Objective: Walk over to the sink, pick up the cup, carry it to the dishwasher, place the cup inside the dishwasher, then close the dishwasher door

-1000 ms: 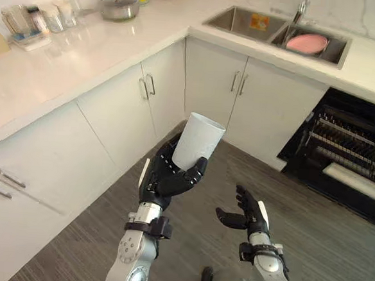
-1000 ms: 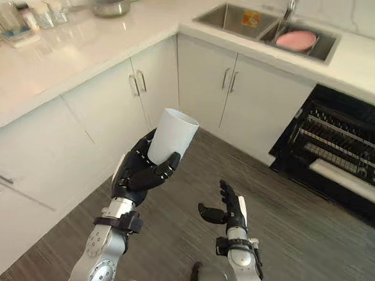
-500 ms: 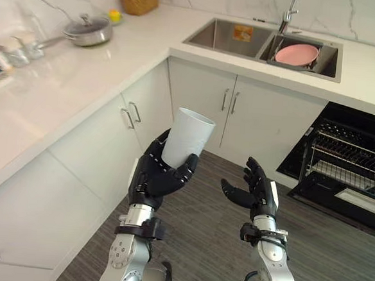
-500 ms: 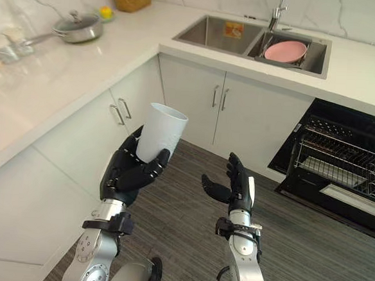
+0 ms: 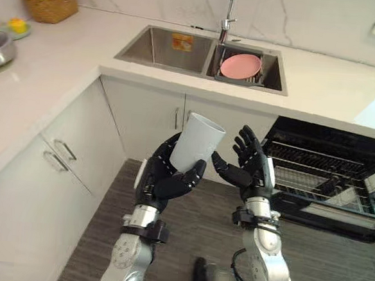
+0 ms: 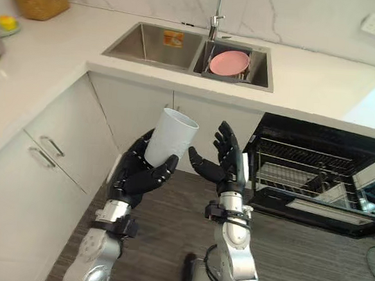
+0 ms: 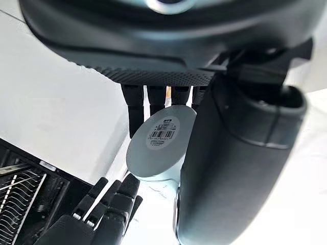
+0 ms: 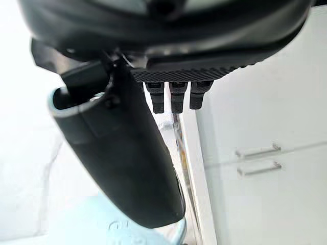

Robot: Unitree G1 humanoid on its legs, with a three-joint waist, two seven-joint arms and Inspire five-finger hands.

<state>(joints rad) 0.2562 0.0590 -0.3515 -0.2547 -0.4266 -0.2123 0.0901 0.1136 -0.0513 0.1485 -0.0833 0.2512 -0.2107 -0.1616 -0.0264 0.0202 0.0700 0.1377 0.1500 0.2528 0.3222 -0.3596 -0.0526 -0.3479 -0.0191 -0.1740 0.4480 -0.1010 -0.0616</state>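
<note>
Closest in, the left hand (image 5: 164, 179) has fingers and thumb wrapped round the lower half of the white cup (image 5: 198, 141) — it's held roughly upright, mouth up, in the air over the wood floor (image 5: 333, 266). The right hand (image 5: 252, 171) sits just beside the cup, fingers spread, holding nothing. Past that on the right, the dishwasher (image 5: 367, 143) is open with its wire rack (image 5: 308, 168) showing. White cabinets (image 5: 147, 112) run under the counter (image 5: 320, 85). Farther back there's the sink (image 5: 162, 45) with a pink plate (image 5: 240, 65) in its right basin, tap (image 5: 228, 15) behind — and a basket (image 5: 50, 2) at far left.
</note>
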